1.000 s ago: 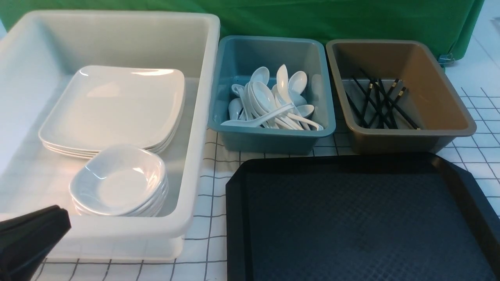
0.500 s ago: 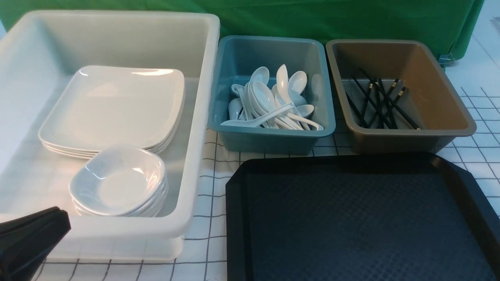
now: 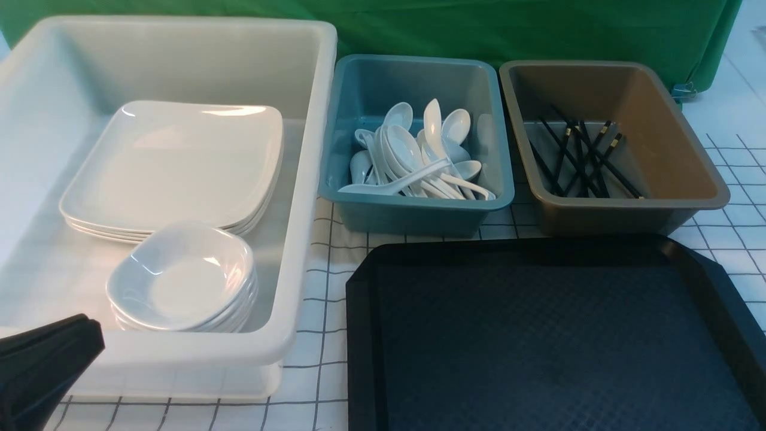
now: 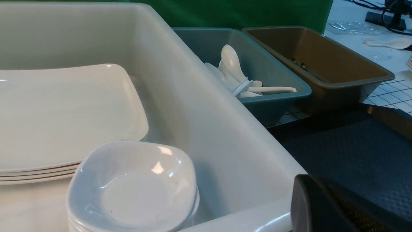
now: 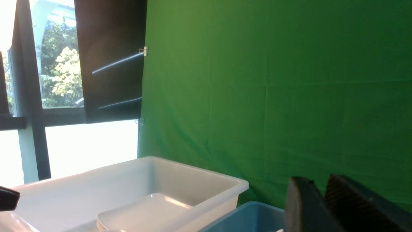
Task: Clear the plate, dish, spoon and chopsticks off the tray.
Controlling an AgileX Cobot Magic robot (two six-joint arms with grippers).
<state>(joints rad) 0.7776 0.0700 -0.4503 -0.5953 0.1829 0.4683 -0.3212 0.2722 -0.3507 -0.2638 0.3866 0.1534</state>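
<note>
The black tray [image 3: 538, 335] lies bare at the front right, with nothing on its textured surface. A stack of white plates [image 3: 173, 161] and a stack of small dishes [image 3: 182, 278] sit inside the big white tub [image 3: 311, 179]. Several white spoons [image 3: 413, 155] fill the teal tub [image 3: 502, 197], and black chopsticks [image 3: 580, 158] lie in the brown tub [image 3: 712, 197]. My left gripper [image 3: 90, 335] hangs shut and empty just outside the white tub's near corner. My right gripper [image 5: 317, 185] shows only in its wrist view, raised and facing the green curtain, its fingers slightly parted with nothing between them.
The teal and brown tubs stand behind the tray and the white tub to its left, on a checked cloth [image 3: 317, 287]. A green curtain [image 3: 479, 30] closes the back. One loose white spoon [image 4: 386, 43] lies on the table far beyond the brown tub.
In the front view my left gripper has barely moved. The tubs, their contents and the tray have not moved.
</note>
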